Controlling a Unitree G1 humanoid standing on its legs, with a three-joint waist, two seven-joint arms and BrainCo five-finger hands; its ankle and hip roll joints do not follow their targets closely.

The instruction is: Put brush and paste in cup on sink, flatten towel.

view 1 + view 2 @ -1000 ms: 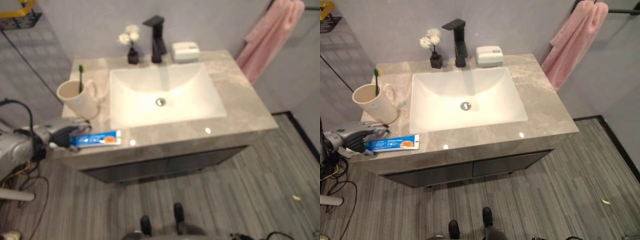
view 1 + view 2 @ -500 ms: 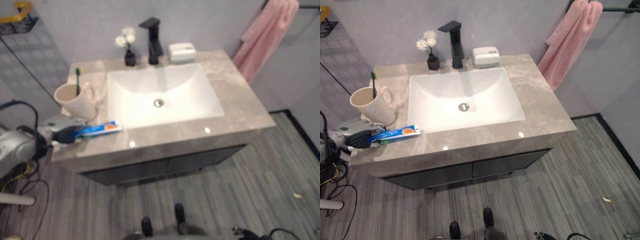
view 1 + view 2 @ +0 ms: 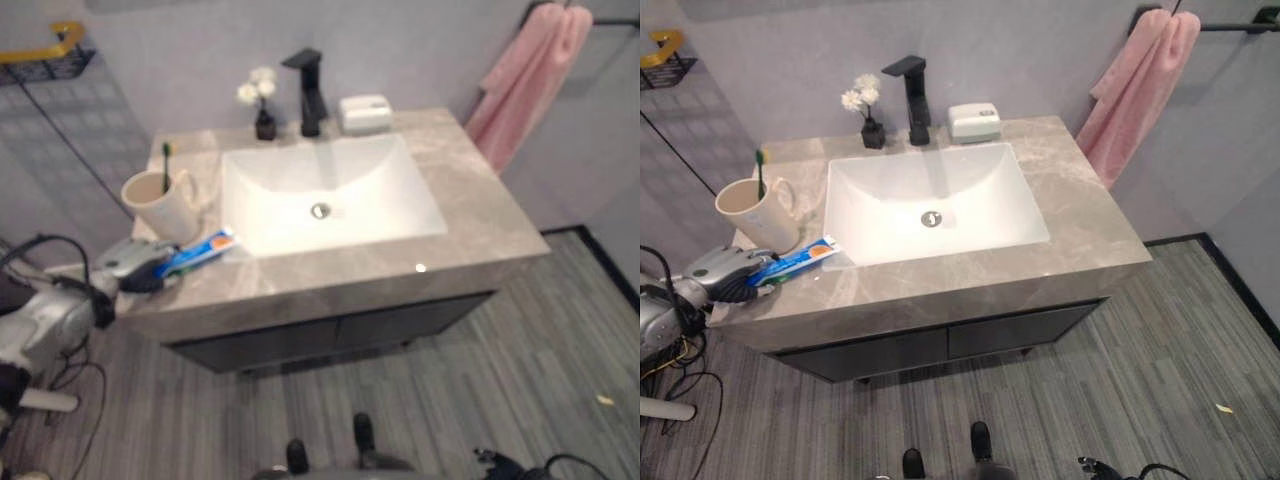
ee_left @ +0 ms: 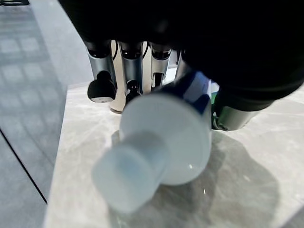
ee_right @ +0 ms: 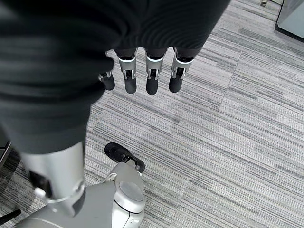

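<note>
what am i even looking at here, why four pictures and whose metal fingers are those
It is a two-legged robot at a bathroom sink. Two pictures come from cameras in its head, looking down at the counter; the other two come from a camera on each wrist.

On the counter stand a cup with a green toothbrush in it, a tap, a small vase of flowers and a white soap box. A pink towel hangs bunched on a rail.

The left hand has its fingers curled round a blue toothpaste tube; its wrist picture shows the tube's white cap very close. The right hand hangs open over the floor.
</note>
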